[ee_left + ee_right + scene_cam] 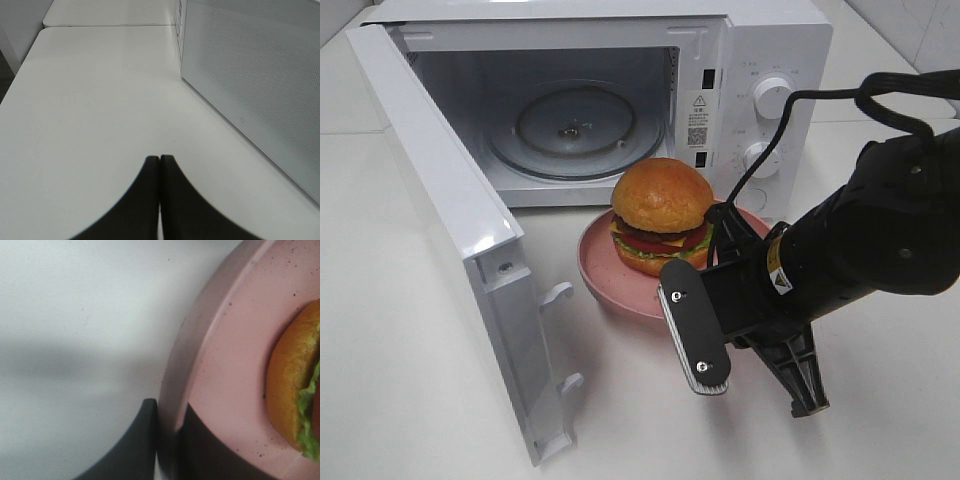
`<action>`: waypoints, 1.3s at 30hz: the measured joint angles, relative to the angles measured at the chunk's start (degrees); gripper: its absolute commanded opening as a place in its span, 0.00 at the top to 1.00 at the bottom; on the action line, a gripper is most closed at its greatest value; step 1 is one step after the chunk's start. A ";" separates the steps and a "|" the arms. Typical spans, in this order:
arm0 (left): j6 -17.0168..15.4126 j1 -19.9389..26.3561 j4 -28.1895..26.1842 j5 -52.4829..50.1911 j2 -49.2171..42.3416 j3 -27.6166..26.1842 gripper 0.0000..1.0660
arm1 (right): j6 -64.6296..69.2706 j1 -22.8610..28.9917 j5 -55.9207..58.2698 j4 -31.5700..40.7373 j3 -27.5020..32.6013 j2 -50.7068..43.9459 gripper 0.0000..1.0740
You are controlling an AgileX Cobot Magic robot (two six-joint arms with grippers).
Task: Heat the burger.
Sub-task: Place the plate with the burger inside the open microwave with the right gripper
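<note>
A white table (400, 380) is under everything. At its back stands a white microwave (770, 50), its door (450, 220) swung wide open toward the left of the high view. The cavity is bare but for the glass turntable (575, 130). Two round knobs (772, 97) sit one above the other on the control strip at the right. The black right arm (880, 230) reaches in from the right, low over the table, toward the front of the microwave. There a pink plate (595, 265) is held up off the table just before the open cavity, outside it. The burger (662, 205) sits upright on the plate, bun on top, with lettuce, tomato, cheese and patty showing below. It is not touched by either arm. The right gripper (169, 415) is at the plate's right edge. Its jaws are nearly together and clamped on the rim, one of the fingers (142, 440) outside the rim and the other over the plate's inner face, short of the burger. The left gripper (160, 165) shows only in its own wrist view. Its jaws are pressed fully together with nothing between them, over bare table near a pale dotted panel (250, 75).
</note>
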 measured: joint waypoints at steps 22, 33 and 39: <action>0.00 0.00 0.00 0.00 0.00 0.00 1.00 | -7.51 -0.06 5.67 1.32 -15.70 7.33 1.00; 0.00 0.00 0.00 0.00 0.00 0.00 1.00 | -9.11 0.11 10.94 2.98 -27.62 15.41 1.00; 0.00 0.00 0.00 0.00 0.00 0.00 1.00 | -9.45 0.00 13.35 4.07 -34.78 20.17 1.00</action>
